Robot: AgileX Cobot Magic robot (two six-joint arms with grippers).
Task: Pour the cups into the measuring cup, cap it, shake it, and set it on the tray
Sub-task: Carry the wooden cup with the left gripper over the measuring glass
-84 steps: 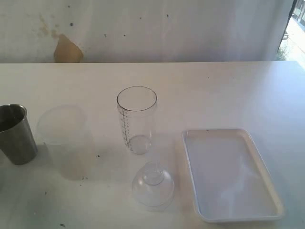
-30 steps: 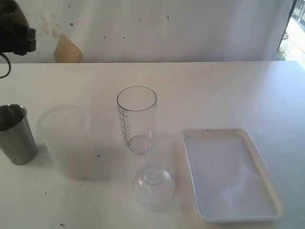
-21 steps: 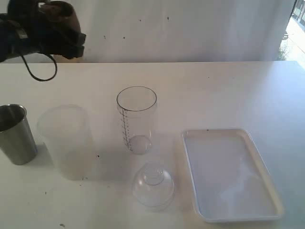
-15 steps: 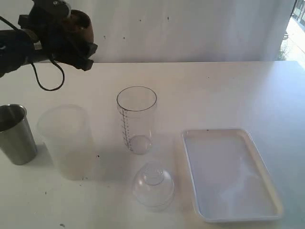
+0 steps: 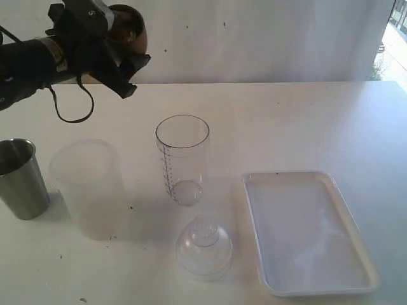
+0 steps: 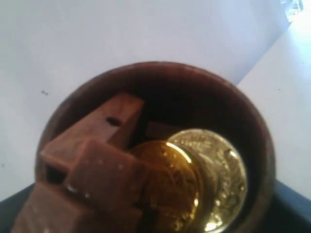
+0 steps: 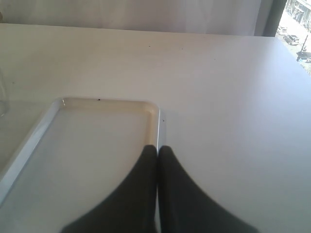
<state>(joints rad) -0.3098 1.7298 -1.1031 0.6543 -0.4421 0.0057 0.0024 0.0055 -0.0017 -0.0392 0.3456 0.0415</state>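
Brown rounded wooden cup (image 5: 132, 28) clamped in our left gripper (image 5: 121, 47), aloft left of the clear graduated measuring cup (image 5: 182, 159) — we count two gold discs (image 6: 204, 174), brown blocks (image 6: 97, 165) half-hidden. Our right gripper (image 7: 158, 155) is pinched together short of the white rectangular tray (image 7: 102, 101).

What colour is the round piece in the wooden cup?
The round piece is shiny gold; left wrist view.

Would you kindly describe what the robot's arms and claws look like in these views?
The left arm is black and bulky, with a pale band around it and a thin black cable looping beneath. Its left claw is black and angular. The right claw has two dark, smooth fingers tapering from broad bases to narrow tips.
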